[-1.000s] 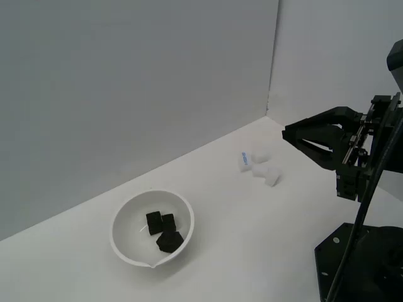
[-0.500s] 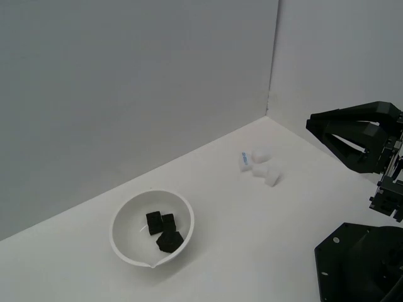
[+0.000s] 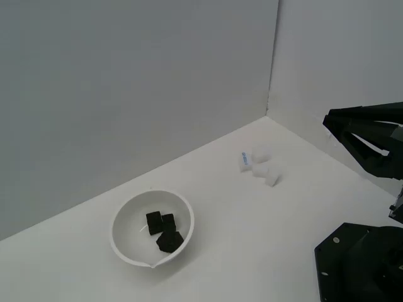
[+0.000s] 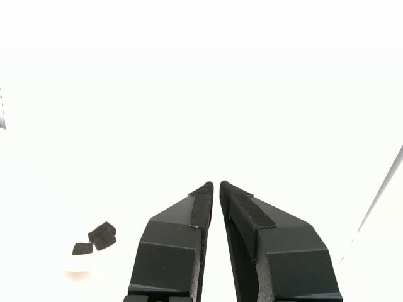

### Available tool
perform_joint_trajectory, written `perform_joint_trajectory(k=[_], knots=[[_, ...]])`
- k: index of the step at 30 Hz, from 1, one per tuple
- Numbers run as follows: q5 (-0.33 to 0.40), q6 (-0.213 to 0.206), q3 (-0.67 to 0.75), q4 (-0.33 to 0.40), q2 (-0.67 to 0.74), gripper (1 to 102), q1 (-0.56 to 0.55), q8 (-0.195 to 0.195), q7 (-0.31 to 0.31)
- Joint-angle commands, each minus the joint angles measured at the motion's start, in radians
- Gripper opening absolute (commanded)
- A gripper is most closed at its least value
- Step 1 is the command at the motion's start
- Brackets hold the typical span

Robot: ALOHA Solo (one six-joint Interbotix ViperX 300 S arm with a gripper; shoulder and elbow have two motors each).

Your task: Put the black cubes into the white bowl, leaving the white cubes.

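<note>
White table [image 3: 264, 214] and plain grey walls [image 3: 126, 82] are all around us. We pick the white bowl [image 3: 123, 245] as our landmark.

We start with our gripper [image 4: 216, 186]. In the wrist view its two black fingers [image 4: 173, 242] come almost to a point, with only a thin gap between the tips. Nothing is held between them. In the exterior view the gripper [image 3: 329, 122] is up in the air, far from the white bowl, toward the exterior view's right edge. Its tips point back toward the bowl side. It touches nothing.

Going out from the gripper, we come to the white cubes [image 3: 259, 166]. They sit on the table in a small clump, between the gripper and the white bowl, but well apart from the bowl. They are pale and hard to see against the table, so we cannot count them for sure. One has a small blue mark [image 3: 244, 160] on the side that faces the bowl.

Then we reach the white bowl. It sits on the table near the grey wall. The black cubes [image 3: 164, 230] are inside it, all three, close together on the bottom. In the wrist view the black cubes [image 4: 97, 238] look small and far away, and the bowl [image 4: 82, 267] around them is only a faint shape.

The arm's black base [image 3: 359, 264] stands on the table, below the gripper and far from the bowl.
</note>
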Motion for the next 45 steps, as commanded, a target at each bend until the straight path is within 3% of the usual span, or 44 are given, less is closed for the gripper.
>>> perform_joint_trajectory(k=[1,45], knots=[[0.000,-0.005,0.020,0.003,0.017,3,0.014,0.014,0.003],[0.003,-0.005,0.057,0.006,0.055,3,0.012,0.015,0.008]])
